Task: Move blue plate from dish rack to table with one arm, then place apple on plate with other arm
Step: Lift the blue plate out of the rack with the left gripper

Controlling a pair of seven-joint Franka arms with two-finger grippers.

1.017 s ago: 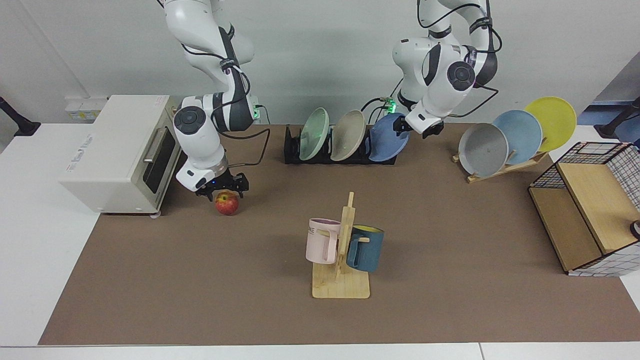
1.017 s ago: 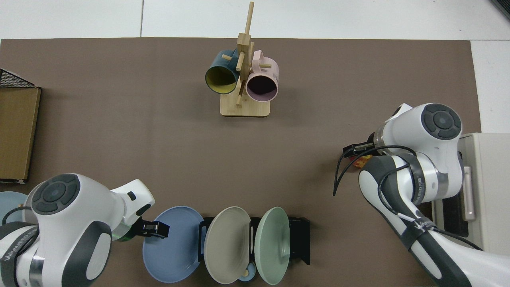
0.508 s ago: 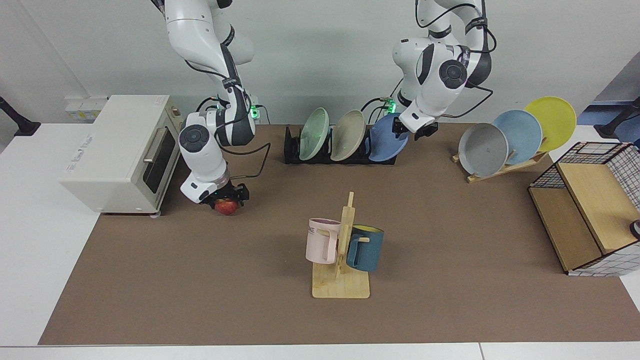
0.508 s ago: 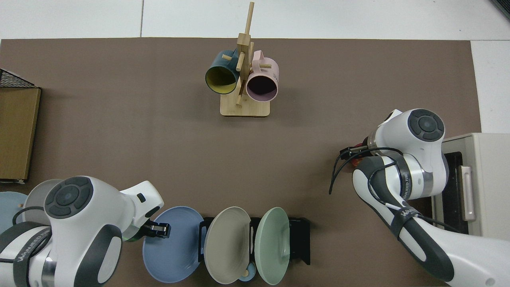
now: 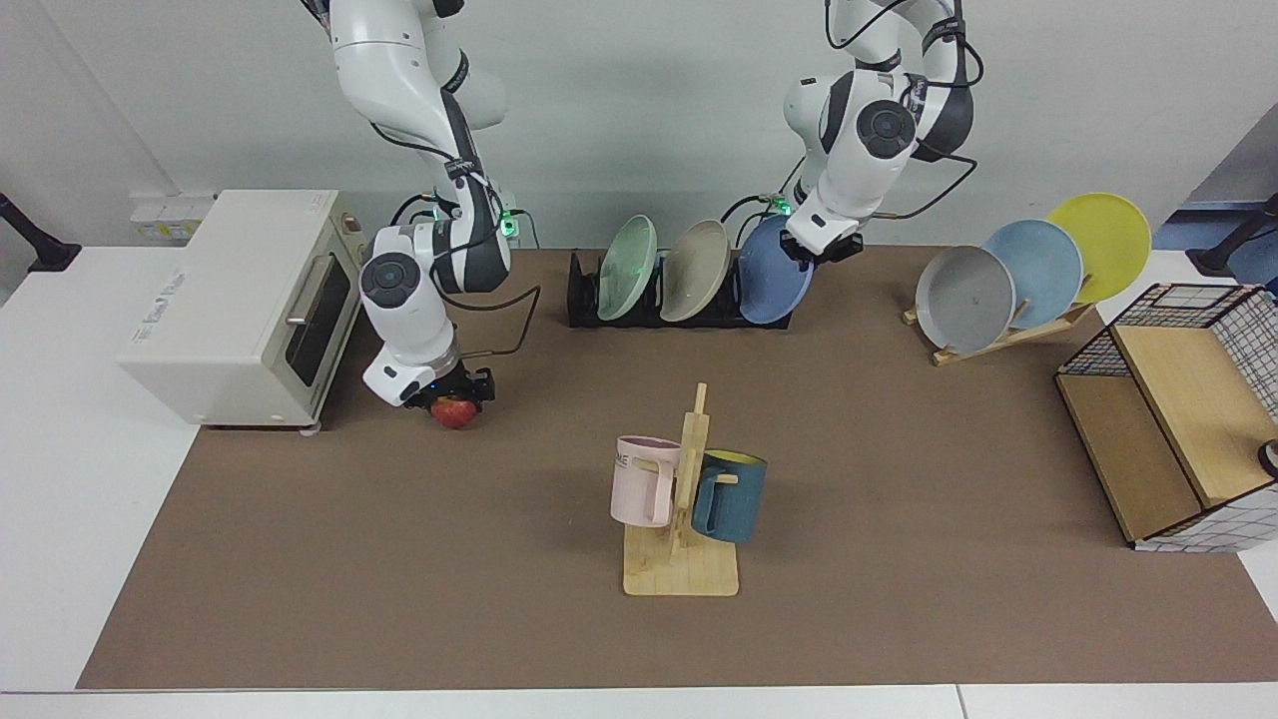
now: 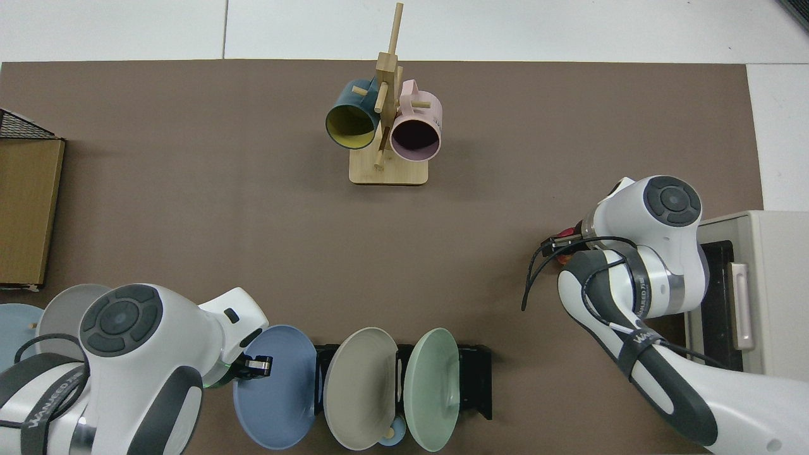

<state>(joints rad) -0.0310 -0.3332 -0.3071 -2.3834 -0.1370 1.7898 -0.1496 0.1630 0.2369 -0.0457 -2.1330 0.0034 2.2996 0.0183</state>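
Facing view: blue plate [image 5: 774, 285] is seen on edge in the end slot of the dish rack [image 5: 679, 300], leaning, its hollow face turned toward the beige plate [image 5: 696, 270] and mint plate [image 5: 629, 267]. Left claw [image 5: 817, 247] is clenched on its upper rim. Right claw [image 5: 451, 391] is set down over the apple [image 5: 454, 411] on the brown mat of the bench [image 5: 60, 499], beside the toaster oven [image 5: 240, 300]; fingers straddle the apple, clamped or not cannot be told.

Top view: blue plate [image 6: 278, 385] is seen overhanging the rack [image 6: 480, 385] end, rim pinched by left claw [image 6: 256, 365]. Apple [image 6: 565, 258] is mostly hidden under right claw [image 6: 559, 243]. Mug tree [image 6: 387, 170] is well apart.
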